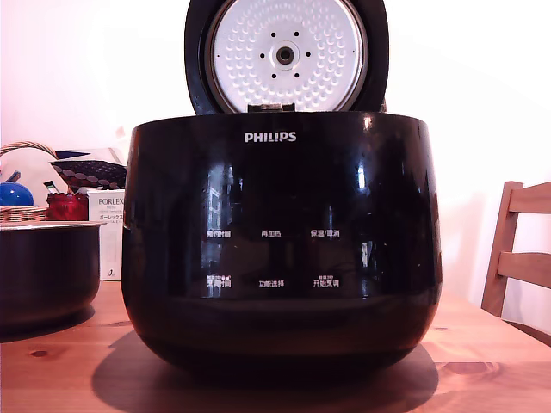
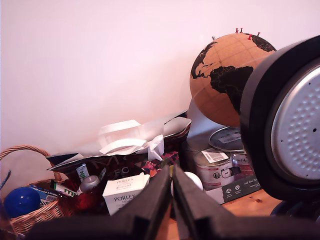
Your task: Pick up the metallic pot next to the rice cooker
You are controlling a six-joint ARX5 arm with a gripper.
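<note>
Metallic pot (image 1: 47, 274) sits on your bench at the exterior view's left beside the rice cooker (image 1: 281, 245), out of the wrist view and well apart from your closed, empty claw (image 2: 171, 200).

The cooker (image 1: 281, 245) crowded the pot (image 1: 47, 271) from the exterior view's right; a basket (image 1: 24, 185) and box (image 1: 110, 225) stood close behind. Above the pot I had room.
</note>
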